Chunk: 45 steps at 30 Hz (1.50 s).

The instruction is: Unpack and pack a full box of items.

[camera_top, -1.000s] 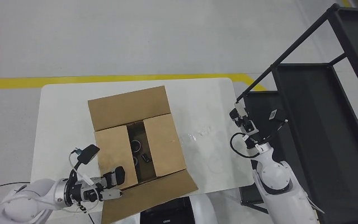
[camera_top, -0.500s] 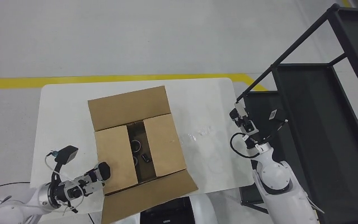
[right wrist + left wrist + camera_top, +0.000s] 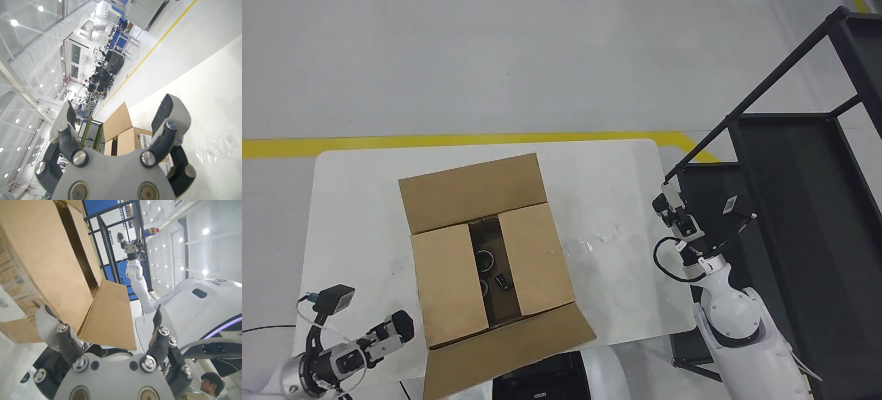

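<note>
The cardboard box point(image 3: 487, 265) is sitting on the left half of the white counter point(image 3: 352, 200), its far and near flaps lying spread outward and its two side flaps leaning in over the opening, leaving a narrow gap between them. In that gap a dark round item point(image 3: 485, 262) and a smaller dark item point(image 3: 504, 282) are showing. The left tool point(image 3: 400, 325) is hanging at the near left corner of the counter, near the box's near left corner, its fingers point(image 3: 45, 317) standing wide apart and holding nothing. The right tool point(image 3: 667, 210) is hovering at the counter's right edge, well apart from the box, beside a black rack point(image 3: 802, 200), its fingers point(image 3: 166, 108) also spread apart and empty. A crumpled clear film point(image 3: 592, 240) is lying on the counter right of the box
</note>
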Each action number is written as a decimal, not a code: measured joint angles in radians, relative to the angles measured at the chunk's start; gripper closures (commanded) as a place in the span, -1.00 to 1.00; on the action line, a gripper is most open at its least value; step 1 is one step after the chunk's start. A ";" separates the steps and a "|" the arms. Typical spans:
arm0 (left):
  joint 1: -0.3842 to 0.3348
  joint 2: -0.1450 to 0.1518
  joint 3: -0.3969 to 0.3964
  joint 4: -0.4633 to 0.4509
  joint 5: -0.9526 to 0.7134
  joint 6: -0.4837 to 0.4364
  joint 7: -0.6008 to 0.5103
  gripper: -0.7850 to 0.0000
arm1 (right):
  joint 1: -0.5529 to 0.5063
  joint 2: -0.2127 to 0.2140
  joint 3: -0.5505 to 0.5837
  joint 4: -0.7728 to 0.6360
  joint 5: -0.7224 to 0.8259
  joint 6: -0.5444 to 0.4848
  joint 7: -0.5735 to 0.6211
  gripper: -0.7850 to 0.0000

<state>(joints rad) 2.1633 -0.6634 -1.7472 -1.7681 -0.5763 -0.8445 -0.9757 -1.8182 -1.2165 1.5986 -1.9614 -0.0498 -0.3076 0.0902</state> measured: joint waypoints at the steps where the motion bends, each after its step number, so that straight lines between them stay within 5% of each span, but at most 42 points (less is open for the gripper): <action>1: 0.018 0.001 -0.007 0.000 0.005 -0.002 0.002 -1.00 | 0.000 0.000 0.000 0.000 0.000 0.000 0.000 -1.00; 6: 0.103 0.013 -0.008 -0.014 0.038 -0.012 0.011 -1.00 | 0.000 0.000 0.000 0.000 0.000 0.000 0.000 -1.00; 12: 0.118 0.029 0.059 -0.022 0.036 -0.025 0.025 -1.00 | 0.000 0.000 0.000 0.000 0.000 0.000 0.000 -1.00; 33: -0.171 0.058 0.278 0.077 -0.166 0.032 -0.032 -1.00 | 0.000 0.000 0.000 0.000 0.000 0.000 0.000 -1.00; 45: -0.174 0.055 0.265 0.112 -0.212 -0.002 0.002 -1.00 | 0.000 0.000 0.000 0.000 0.000 0.000 0.000 -1.00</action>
<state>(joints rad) 1.9889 -0.6081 -1.4827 -1.6565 -0.7887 -0.8464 -0.9741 -1.8182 -1.2165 1.5986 -1.9614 -0.0498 -0.3076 0.0902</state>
